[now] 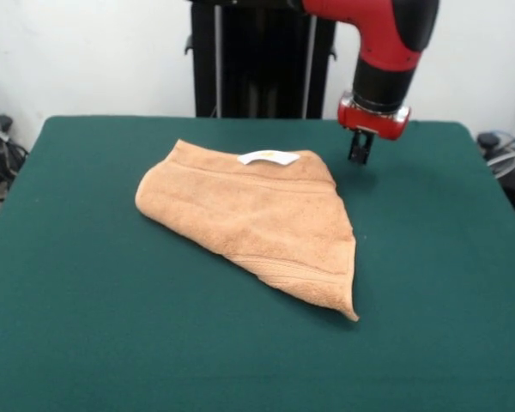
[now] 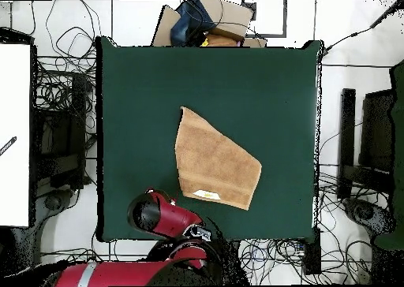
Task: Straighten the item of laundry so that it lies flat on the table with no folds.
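The tan towel lies folded over on itself on the green table, in a rough wedge that narrows to a point at the near right. Its white tag sits on the far edge. Border bands show near the pointed corner. My gripper hangs from the red and black arm just right of the towel's far right corner, low over the table and apart from the cloth, holding nothing. In the overhead view the towel lies mid-table with its tag toward the robot, and the arm covers the gripper.
The black pedestal stands behind the table's far edge. In the overhead view, cables and dark equipment lie on the floor on both sides, and boxes sit beyond the top edge. Bare green table surrounds the towel.
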### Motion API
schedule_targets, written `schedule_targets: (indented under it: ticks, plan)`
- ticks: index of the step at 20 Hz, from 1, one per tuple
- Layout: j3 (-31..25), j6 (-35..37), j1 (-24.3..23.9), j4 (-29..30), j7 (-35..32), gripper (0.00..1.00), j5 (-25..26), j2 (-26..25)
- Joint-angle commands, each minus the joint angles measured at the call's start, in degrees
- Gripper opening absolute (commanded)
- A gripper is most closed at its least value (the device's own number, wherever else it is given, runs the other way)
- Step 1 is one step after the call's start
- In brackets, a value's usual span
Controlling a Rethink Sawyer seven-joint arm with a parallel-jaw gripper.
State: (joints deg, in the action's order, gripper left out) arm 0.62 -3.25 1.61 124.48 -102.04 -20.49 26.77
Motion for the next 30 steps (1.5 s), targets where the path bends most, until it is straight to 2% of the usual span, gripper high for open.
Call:
schedule_targets:
  ticks: [1, 4, 9, 12, 23, 30]
  plan:
    - [-6.4, -1.5, -3.9, 0.2, -15.9, 0.0, -1.8, 0.9]
    - [-5.2, -0.2, -3.6, 0.3, -16.1, 0.0, -3.1, 3.5]
    - [-4.3, 1.9, -4.5, -1.9, -14.9, 0.0, -3.9, 3.8]
    - [-2.6, 4.0, -3.3, -3.6, -14.3, 0.0, -5.2, 4.1]
    - [0.9, 8.0, -2.3, -9.8, -11.0, 0.0, -7.1, 1.2]
    - [-0.1, 6.3, -7.2, -12.3, -7.4, 0.0, -3.1, -2.4]
